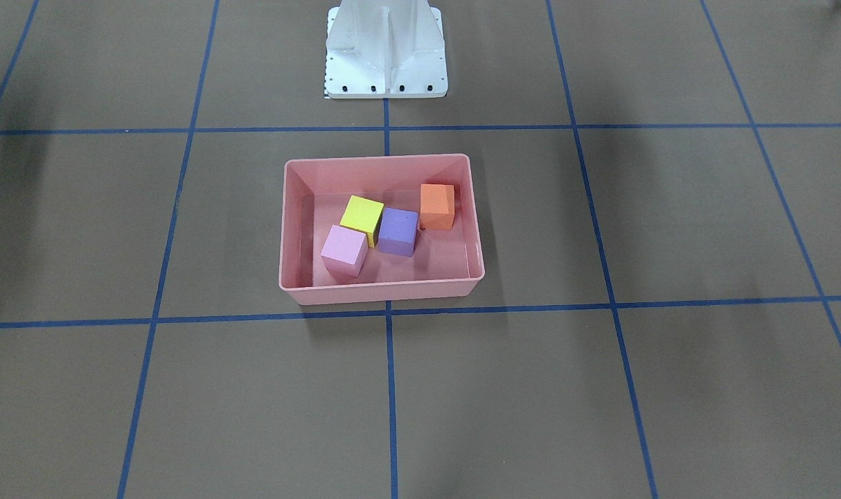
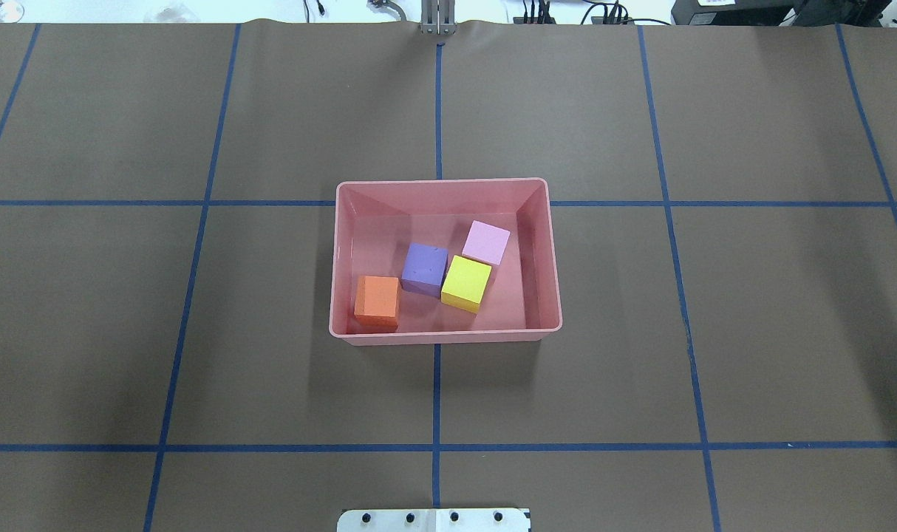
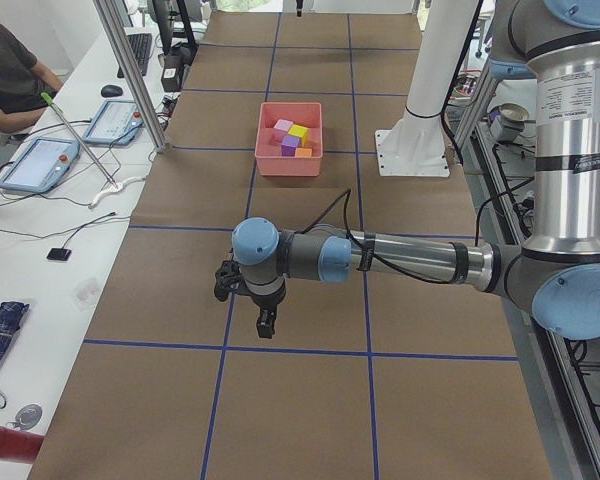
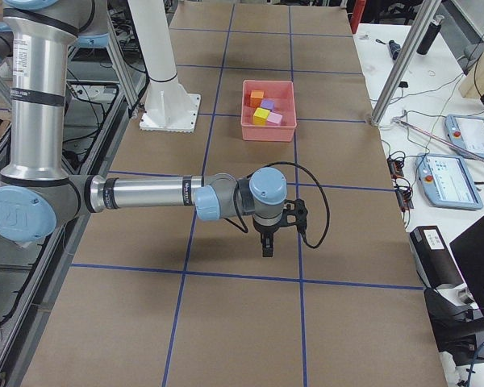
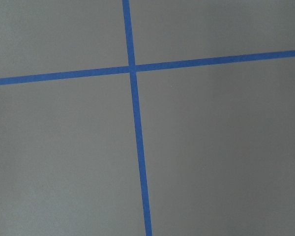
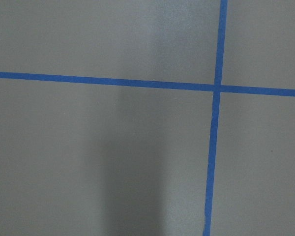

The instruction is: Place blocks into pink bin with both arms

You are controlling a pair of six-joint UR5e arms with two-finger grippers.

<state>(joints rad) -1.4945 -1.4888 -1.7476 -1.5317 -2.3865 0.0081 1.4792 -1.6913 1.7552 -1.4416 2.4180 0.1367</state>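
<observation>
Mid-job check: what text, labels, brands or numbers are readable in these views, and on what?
Nothing reads legibly in any view.
Left arm: label on its upright tube, too small to read.
Right arm: print along its forearm, too small to read.
Tablet screen: too small to read.
Pink bin, orange block, purple block, yellow block, light pink block: no markings show.

The salmon-pink bin sits flat and open, and all four blocks rest on its floor. The orange cube is in the bin's corner nearest the robot's left. The purple cube stands mid-bin with the yellow cube against it. The light pink cube touches the yellow one on the side away from the robot. The left arm and right arm stretch out level, well apart from the bin.
</observation>
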